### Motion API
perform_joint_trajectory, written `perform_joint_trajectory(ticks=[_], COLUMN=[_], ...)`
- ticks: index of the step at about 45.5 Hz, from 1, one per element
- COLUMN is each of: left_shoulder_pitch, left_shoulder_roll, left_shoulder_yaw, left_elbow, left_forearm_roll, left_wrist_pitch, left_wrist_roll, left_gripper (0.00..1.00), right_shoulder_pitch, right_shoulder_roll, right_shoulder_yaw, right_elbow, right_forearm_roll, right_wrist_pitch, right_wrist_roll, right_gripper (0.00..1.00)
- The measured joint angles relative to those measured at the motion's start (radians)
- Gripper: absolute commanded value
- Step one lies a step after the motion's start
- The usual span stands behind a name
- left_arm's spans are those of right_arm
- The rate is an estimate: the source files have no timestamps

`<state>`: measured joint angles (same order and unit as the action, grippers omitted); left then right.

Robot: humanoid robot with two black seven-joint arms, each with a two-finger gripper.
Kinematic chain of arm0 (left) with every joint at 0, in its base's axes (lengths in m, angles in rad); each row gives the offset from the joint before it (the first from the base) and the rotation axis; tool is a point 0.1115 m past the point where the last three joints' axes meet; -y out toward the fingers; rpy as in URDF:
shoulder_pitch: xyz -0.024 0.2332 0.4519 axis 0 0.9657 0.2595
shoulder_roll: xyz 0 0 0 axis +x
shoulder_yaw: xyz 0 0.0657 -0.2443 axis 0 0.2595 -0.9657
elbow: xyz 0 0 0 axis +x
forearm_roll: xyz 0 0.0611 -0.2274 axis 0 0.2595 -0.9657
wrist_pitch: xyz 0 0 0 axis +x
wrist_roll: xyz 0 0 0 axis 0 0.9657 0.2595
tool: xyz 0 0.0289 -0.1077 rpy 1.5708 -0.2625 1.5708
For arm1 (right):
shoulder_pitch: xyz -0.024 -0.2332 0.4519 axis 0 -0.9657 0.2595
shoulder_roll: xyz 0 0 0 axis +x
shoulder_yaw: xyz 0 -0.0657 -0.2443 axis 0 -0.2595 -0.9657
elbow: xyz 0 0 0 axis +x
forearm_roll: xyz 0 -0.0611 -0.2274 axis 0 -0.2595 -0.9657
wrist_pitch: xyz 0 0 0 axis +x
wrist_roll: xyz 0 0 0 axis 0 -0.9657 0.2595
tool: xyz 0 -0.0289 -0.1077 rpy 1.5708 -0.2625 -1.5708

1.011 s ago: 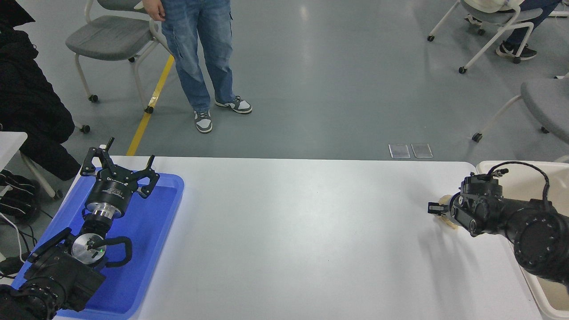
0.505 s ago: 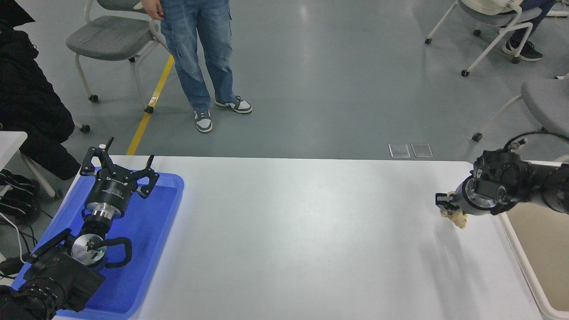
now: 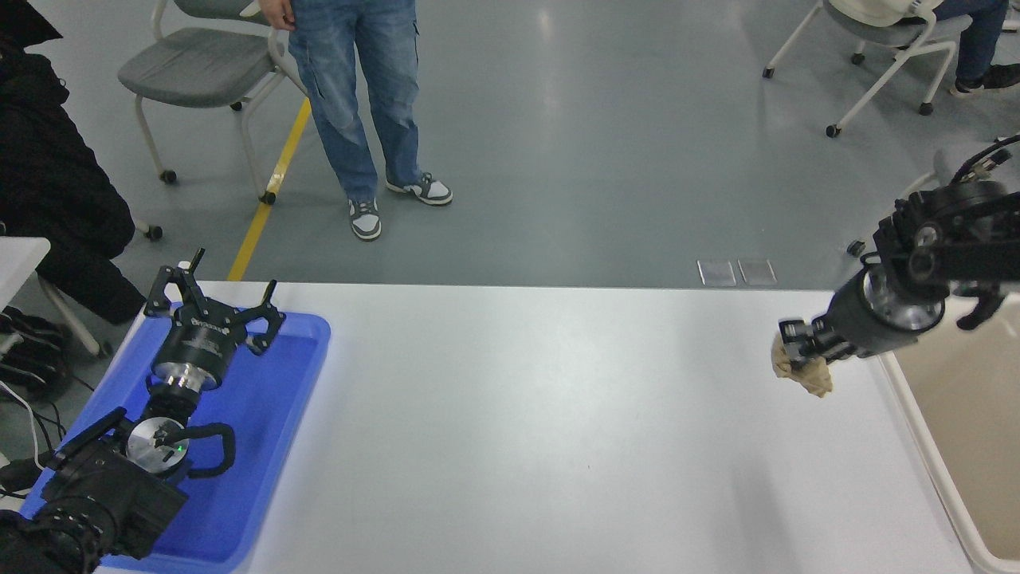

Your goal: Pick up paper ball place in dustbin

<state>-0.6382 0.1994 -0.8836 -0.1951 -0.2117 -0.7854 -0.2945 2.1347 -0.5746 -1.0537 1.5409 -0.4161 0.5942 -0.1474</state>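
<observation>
The right gripper [image 3: 797, 344] was clamped on the tan paper ball [image 3: 803, 373], holding it clear above the white table [image 3: 510, 430] near the right end, just left of the dustbin [image 3: 924, 462], whose pale rim ran along the table's right edge. The left gripper [image 3: 215, 299] rested over the blue tray [image 3: 271, 414] at the lower left, its fingers spread apart. A person in jeans [image 3: 358, 96] stood beyond the table.
</observation>
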Motion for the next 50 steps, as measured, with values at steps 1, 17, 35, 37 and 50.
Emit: perform_joint_trajectory(ticks=[1,17,35,37,50], left_shoulder_pitch=[0.000,0.000,0.000,0.000,0.000], left_shoulder_roll=[0.000,0.000,0.000,0.000,0.000], left_shoulder_yaw=[0.000,0.000,0.000,0.000,0.000], left_elbow=[0.000,0.000,0.000,0.000,0.000], left_forearm_roll=[0.000,0.000,0.000,0.000,0.000], left_wrist_pitch=[0.000,0.000,0.000,0.000,0.000], left_wrist_roll=[0.000,0.000,0.000,0.000,0.000], left_gripper=[1.00,1.00,1.00,1.00,1.00], right_shoulder_pitch=[0.023,0.372,0.540,0.545,0.550], right_shoulder_roll=[-0.003,-0.040,-0.061,-0.062,-0.066], right_shoulder_yaw=[-0.002,-0.028,-0.131,-0.139,-0.174], right_elbow=[0.011,0.107,0.126,0.126,0.126], right_forearm_roll=[0.004,0.092,0.114,0.114,0.108], right_wrist_pitch=[0.014,0.158,0.186,0.187,0.190], right_wrist_roll=[0.000,0.000,-0.008,-0.009,-0.013], right_gripper=[0.00,0.00,0.00,0.00,0.32])
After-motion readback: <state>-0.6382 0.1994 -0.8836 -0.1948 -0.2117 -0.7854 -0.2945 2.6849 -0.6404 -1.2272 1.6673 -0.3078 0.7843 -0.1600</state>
